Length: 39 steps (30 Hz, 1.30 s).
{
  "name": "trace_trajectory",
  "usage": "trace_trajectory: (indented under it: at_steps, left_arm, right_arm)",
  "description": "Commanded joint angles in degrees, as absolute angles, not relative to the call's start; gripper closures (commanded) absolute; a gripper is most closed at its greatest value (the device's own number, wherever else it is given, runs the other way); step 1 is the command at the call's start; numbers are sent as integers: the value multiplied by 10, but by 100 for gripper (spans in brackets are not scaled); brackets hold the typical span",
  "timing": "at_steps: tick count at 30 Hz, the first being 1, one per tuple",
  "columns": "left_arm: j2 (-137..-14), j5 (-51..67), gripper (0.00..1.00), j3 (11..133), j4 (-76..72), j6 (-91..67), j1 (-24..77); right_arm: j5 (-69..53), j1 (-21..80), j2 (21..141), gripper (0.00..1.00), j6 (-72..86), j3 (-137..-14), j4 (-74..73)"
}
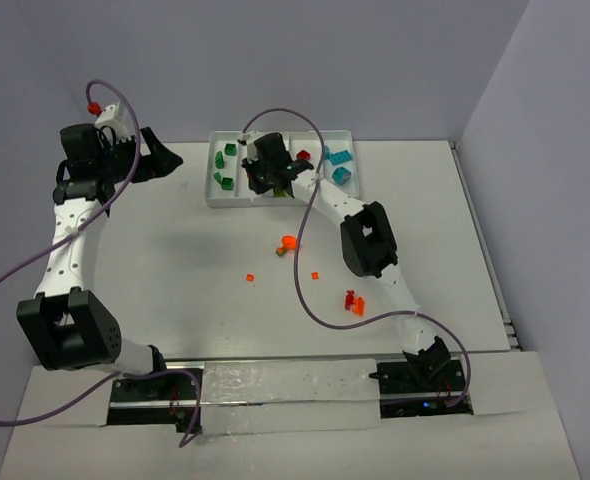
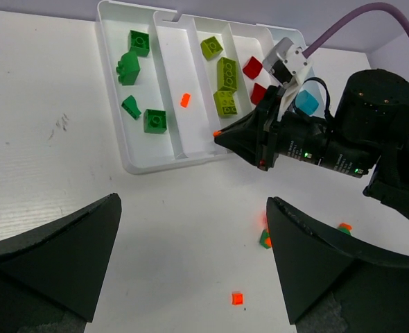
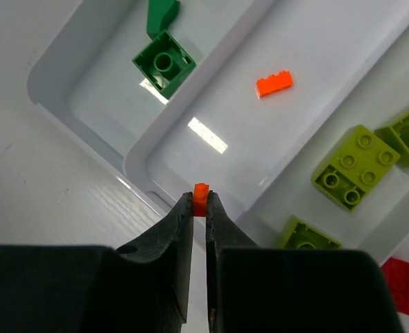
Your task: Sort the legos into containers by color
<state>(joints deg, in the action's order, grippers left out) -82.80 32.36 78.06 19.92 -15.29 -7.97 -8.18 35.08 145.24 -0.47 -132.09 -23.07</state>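
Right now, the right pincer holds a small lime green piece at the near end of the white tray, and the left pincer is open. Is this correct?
Not quite. The piece in the right pincer is orange, not lime green; the right wrist view shows it. The rest stands: it is at the white tray's near end, and the left pincer is open.

bright, even light is pouring down from overhead, washing the white table (image 1: 175, 270) and leaving only faint, soft shadows on it. two hard rectangular glints are flashing off the glossy tray (image 3: 86, 76). the fingers (image 3: 170, 236) of the right gripper (image 3: 199, 202) are looming dark and slightly soft up close, while the orange lego (image 3: 202, 189) between them is reading crisp.
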Motion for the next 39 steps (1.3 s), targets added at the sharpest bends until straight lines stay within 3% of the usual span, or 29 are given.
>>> trace_trajectory:
  at_steps: [1, 9, 13, 16, 20, 23, 30, 36, 39]
  left_arm:
    - [-837, 364, 5, 788, 186, -168, -86]
    - [-848, 378, 4, 794, 190, -176, -90]
    - [-847, 379, 4, 794, 189, -177, -91]
    - [-846, 378, 4, 792, 186, -176, -91]
    - [-837, 385, 3, 773, 169, -175, -90]
    - [-819, 380, 2, 729, 149, -169, -84]
    - [-776, 350, 2, 679, 143, -124, -40]
    - [-786, 361, 2, 686, 162, -114, -15]
    - [-789, 360, 2, 696, 168, -117, -9]
  right_arm:
    - [-59, 354, 1455, 82, -2, -1366, -172]
    - [-53, 356, 1463, 43, -4, -1377, -156]
    - [-55, 355, 1462, 33, -4, -1378, -152]
    - [-62, 355, 1448, 35, -5, -1375, -163]
    - [-79, 354, 1332, 39, -36, -1301, -182]
    - [-102, 342, 1185, 43, -65, -1110, -202]
    - [-142, 293, 917, 52, -176, -809, -338]
    - [-167, 252, 786, 53, -262, -671, -483]
    - [-153, 246, 752, 61, -230, -617, -522]
